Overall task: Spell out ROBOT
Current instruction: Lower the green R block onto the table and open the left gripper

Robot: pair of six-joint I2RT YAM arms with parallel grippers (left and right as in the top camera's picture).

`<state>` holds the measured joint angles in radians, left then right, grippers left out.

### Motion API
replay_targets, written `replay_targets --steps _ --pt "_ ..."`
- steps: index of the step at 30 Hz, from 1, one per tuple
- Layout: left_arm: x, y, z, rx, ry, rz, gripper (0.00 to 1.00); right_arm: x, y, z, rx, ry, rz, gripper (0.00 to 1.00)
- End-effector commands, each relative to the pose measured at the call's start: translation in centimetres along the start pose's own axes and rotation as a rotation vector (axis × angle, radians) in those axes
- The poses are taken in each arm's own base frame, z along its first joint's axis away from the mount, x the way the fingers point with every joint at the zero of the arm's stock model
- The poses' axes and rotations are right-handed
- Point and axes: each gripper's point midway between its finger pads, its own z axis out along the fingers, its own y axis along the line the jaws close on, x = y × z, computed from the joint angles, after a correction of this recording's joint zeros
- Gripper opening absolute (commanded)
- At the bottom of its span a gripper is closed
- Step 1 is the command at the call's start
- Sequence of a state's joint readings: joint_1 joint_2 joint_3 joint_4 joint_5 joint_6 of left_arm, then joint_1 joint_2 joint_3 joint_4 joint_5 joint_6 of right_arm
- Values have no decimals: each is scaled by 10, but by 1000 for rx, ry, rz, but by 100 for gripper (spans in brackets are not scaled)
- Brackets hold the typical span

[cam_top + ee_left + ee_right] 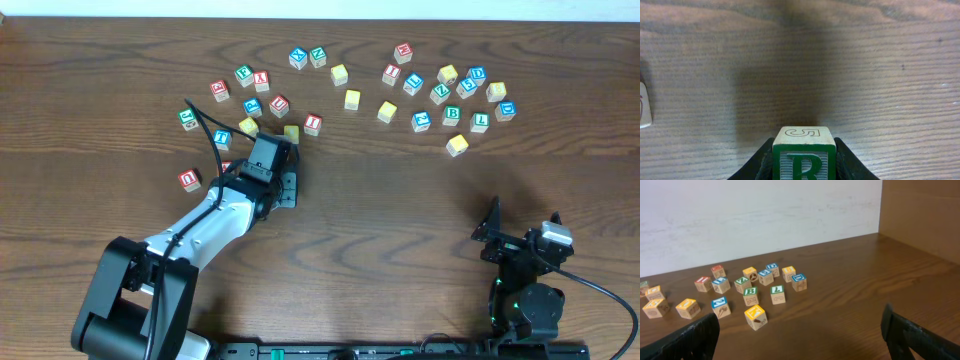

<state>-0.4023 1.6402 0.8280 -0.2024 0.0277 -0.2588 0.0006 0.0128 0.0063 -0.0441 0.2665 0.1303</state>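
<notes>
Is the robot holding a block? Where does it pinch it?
Yes. The left gripper holds the block with a green R, pinched on its two opposite sides. The right gripper is open and holds nothing.

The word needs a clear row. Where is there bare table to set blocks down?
Free: the wide table strip between the left gripper, shut on the R block, and the open right gripper. Crowded: the far side, at the left cluster and right cluster.
</notes>
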Motion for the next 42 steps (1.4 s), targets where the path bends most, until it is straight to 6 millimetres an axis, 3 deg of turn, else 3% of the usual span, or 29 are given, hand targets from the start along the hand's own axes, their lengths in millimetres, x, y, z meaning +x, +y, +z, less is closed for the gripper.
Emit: replay_targets --steps 1,31,42 --pt "9 1 4 0 21 -2 7 1 1 0 -2 2 13 99" --pt "18 4 6 -8 44 7 8 1 1 0 -2 2 13 99" --pt "18 4 6 -8 44 7 17 1 1 0 -2 3 13 99"
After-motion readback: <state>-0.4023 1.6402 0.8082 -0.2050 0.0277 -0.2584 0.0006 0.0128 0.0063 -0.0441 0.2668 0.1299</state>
